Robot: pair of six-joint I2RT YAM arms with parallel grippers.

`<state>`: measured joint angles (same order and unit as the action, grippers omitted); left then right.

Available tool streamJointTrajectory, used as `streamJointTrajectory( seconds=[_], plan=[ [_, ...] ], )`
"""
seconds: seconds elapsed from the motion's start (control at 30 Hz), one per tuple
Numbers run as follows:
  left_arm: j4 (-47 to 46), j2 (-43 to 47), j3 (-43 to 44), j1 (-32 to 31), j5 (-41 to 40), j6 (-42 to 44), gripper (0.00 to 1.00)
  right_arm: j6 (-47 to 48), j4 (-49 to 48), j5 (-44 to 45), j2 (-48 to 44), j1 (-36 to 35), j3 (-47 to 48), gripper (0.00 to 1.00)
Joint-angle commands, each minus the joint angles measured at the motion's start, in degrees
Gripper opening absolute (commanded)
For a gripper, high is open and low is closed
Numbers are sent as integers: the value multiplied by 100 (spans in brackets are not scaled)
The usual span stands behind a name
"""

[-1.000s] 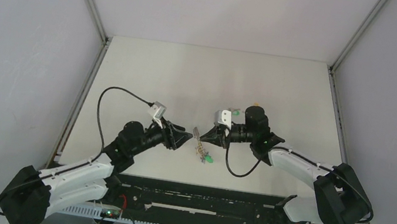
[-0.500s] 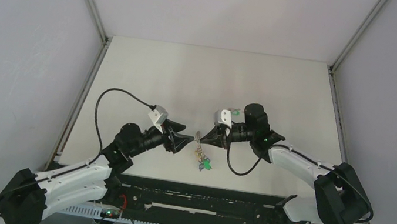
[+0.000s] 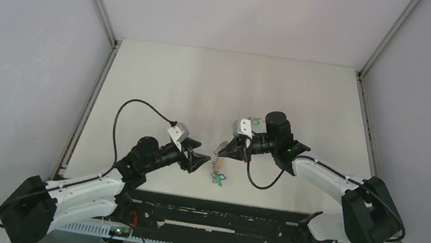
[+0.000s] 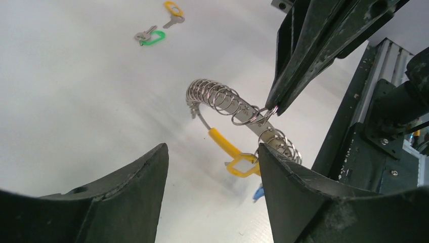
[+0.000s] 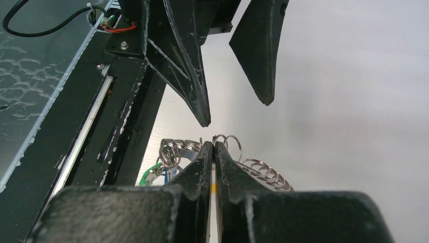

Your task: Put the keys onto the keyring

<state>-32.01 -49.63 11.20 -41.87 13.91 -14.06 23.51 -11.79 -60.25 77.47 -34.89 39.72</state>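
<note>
The keyring, silvery small rings plus a yellow band, hangs above the table from my right gripper, which is shut on one of its small rings; the pinch shows in the right wrist view. A yellow-headed key and a blue one hang on the ring, and a green one too. My left gripper is open and empty, jaws level with the ring's upper half, just left of it. Loose green and yellow keys lie farther back.
The black rail at the table's near edge lies just below the hanging ring. The loose green key lies beside the right wrist. Grey walls enclose the table on three sides.
My left gripper has shifted toward the near edge and closer to the ring, and its jaws stand wider. The right gripper has hardly moved.
</note>
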Motion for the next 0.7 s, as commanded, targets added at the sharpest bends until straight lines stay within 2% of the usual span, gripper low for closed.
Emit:
streamJointTrajectory(
  seconds=[0.0,0.67],
  plan=[
    [-203,-142,210,-54,-50,237,70,132,-135,-258,-146,34,296,0],
    [-710,-714,572,-94,33,155,71,259,54,-417,-74,-36,361,0]
  ],
)
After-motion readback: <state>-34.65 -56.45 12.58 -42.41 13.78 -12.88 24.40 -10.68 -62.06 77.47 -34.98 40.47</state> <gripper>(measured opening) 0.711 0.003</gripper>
